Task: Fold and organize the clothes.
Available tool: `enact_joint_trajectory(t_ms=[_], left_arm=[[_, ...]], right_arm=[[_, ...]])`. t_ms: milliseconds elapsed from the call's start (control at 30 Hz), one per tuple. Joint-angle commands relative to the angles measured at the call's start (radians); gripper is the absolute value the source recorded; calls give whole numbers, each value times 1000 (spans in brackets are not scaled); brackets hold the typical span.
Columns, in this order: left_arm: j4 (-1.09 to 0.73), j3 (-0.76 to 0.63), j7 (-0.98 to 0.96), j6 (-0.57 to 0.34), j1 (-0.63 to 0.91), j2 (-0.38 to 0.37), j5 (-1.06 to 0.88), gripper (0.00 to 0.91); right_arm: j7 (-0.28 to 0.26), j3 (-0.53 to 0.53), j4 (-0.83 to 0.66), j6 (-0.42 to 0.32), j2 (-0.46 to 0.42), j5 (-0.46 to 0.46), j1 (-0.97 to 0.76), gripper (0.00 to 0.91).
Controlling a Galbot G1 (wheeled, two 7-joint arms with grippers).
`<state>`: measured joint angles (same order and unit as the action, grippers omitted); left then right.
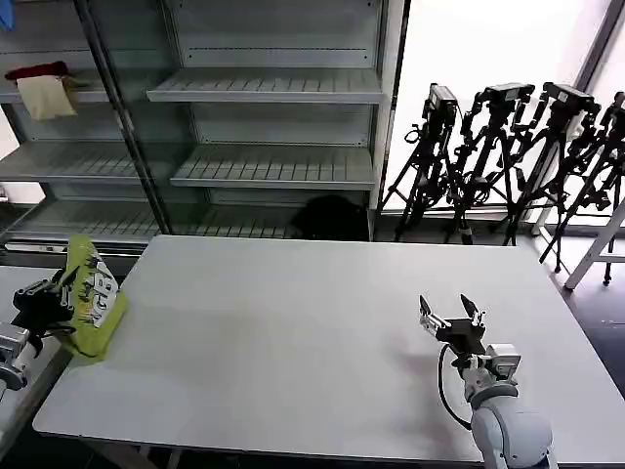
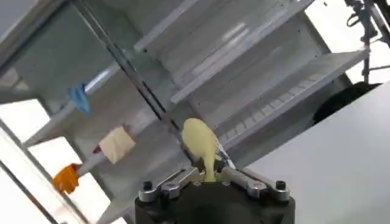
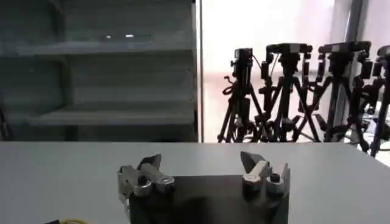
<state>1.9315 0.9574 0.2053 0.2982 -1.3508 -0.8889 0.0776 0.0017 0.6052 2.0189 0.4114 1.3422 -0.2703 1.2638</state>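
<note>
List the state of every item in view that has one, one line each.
T-shirt: bunched up, gripped and lifted at the table's left edge.
Left hand: shut on the T-shirt.
Right hand: open, holding nothing, just above the table.
Table: bare top.
Cream cloth: draped on a shelf.

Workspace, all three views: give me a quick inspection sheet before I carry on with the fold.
Surface: grey table, bare apart from the shirt at its left edge.
Job's things: lime-green T-shirt, bunched, print showing, lifted at the table's left edge.
Clutter: nothing seen on the table.
Grippers: left gripper shut on the T-shirt; a pinched fold shows between its fingers in the left wrist view. Right gripper open, empty, over the table's right side.
Cables: black cable looping by the right arm's wrist.
Surroundings: metal shelving behind, cream cloth and red cloth on it; tripods at right.
</note>
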Motion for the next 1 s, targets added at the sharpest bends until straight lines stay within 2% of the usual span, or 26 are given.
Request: enact_joint_trajectory(t_ms=[33,133,233,267,467,600,833,867,900,933,1000], left_arm=[[-2,-270,7,-36,-42,-135,-200,10],[-31,-390,-10,-38,-30,-220,-231,10],[-15,-458,-30,-4,14,-268,-220,10],[-11,-470,-39,4,24,-274,-207,10],[90,-583,-160,182,146,-271,58,20],[128,-677,-251,260,182,-289,137,20],[75,-826,-336,278,196,-343,124,20],[59,-839,-337,278,195,-362,110,292],[51,-848,-338,278,196,-371,102,665],[45,-851,-339,278,199,-376,101,907],[30,-862,-343,274,208,-392,105,907]], right_arm=[[14,18,-18,4,-4,-66,7,907],[15,22,-18,5,-8,-67,11,907],[18,21,-13,9,-7,-63,10,907],[21,19,-9,12,-7,-62,9,907],[27,5,20,42,1,-44,6,907],[30,-3,37,62,3,-37,2,907],[29,-13,57,88,4,-22,3,907],[28,-15,64,96,4,-20,5,907],[26,-16,69,108,3,-20,6,907],[24,-17,73,113,3,-21,6,907],[20,-21,90,143,0,-26,6,907]])
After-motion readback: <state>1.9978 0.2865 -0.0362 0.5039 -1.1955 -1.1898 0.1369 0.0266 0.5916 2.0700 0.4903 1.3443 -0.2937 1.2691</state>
